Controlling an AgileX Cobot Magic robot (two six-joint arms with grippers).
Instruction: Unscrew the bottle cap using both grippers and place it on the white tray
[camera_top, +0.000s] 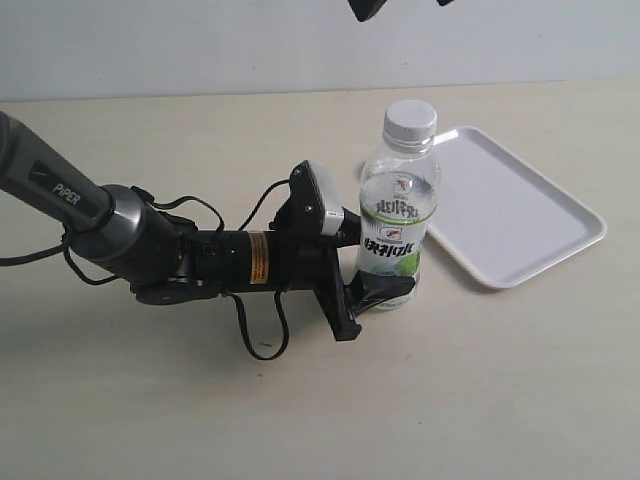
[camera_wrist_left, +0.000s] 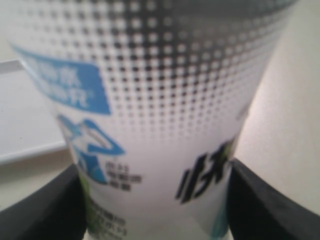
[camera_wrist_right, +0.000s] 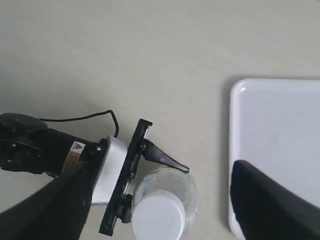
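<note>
While my left claw (camera_top: 388, 268) is clamped on the bottle (camera_top: 398, 225), its two black fingers (camera_top: 385, 290) sit on opposite sides of the lower, labelled part of the body. The bottle stands upright between them on the table (camera_top: 300, 400). From that claw's own camera the bottle (camera_wrist_left: 150, 100) fills nearly the whole view. It is blurred by closeness, and a dark finger (camera_wrist_left: 45, 210) presses in at each edge, so the left claw (camera_wrist_left: 155, 212) holds the bottle across its width. Behind the claw, my grey arm (camera_top: 70, 195) marked "PIPER" stretches away low over the table.

Above the grip, the white cap (camera_top: 411, 120) is on the bottle's neck, well clear of the left fingers.

Higher up, my right claw (camera_top: 405, 5) hangs over the bottle, and only its dark tips show at the edge of the exterior view. Looking down from its wrist, the right claw (camera_wrist_right: 160, 215) is spread wide, one blurred finger (camera_wrist_right: 55, 210) on each side. The cap (camera_wrist_right: 156, 217) lies directly beneath, between the fingers, and neither touches it. The bottle's clear shoulder (camera_wrist_right: 172, 182) shows around the cap.

Beyond the bottle, on the side away from my left arm, the white tray (camera_top: 510, 215) lies flat on the table. It is close to the bottle and well apart from both claws. The right wrist view shows its rounded corner (camera_wrist_right: 240, 90) just past one open finger, and the left wrist view catches a strip of it (camera_wrist_left: 25, 115) behind the bottle.
</note>
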